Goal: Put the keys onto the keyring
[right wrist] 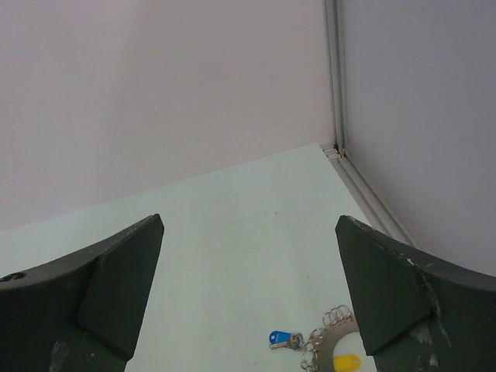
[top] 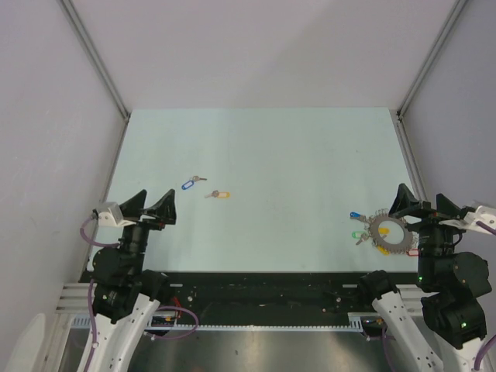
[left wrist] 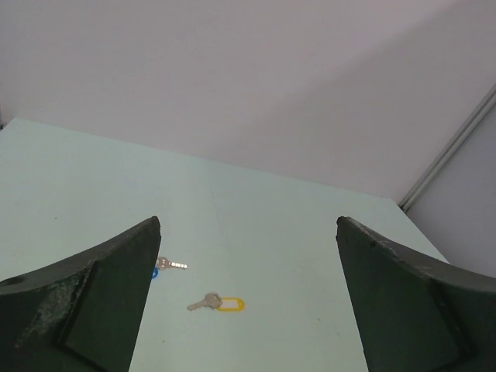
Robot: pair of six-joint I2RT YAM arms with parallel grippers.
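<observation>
- Counted two loose keys on the desk (top: pixel 294 155), one keyring, two end effectors.
- Blue-tagged key (top: pixel 190 184): tiny silver blade, oblong blue tag. Lies ahead of the left end effector (top: pixel 157 194), a little to its right. Tag mostly hidden behind one finger in the left wrist view (left wrist: pixel 167 265).
- Yellow-tagged key (top: pixel 218 194): same small silver build, oblong yellow-orange tag. Lies just beside the blue one but apart from it, further to the right of the left end effector. Seen whole between the fingers in the left wrist view (left wrist: pixel 217 302).
- Keyring (top: pixel 387 232): round grey ring, fringed with small metal loops. Tags counted in the top view: one blue, one green, two yellow, one reddish. Number of keys on it too small to tell.
- Sits close under the right end effector (top: pixel 420 194), toward its left side. Edge, blue tag and yellow tag show low in the right wrist view (right wrist: pixel 319 339), the rest behind a finger.
- Left end effector: jaws spread wide, nothing held.
- Right end effector: jaws spread wide, nothing held.
- Loose keys well apart from the keyring.
</observation>
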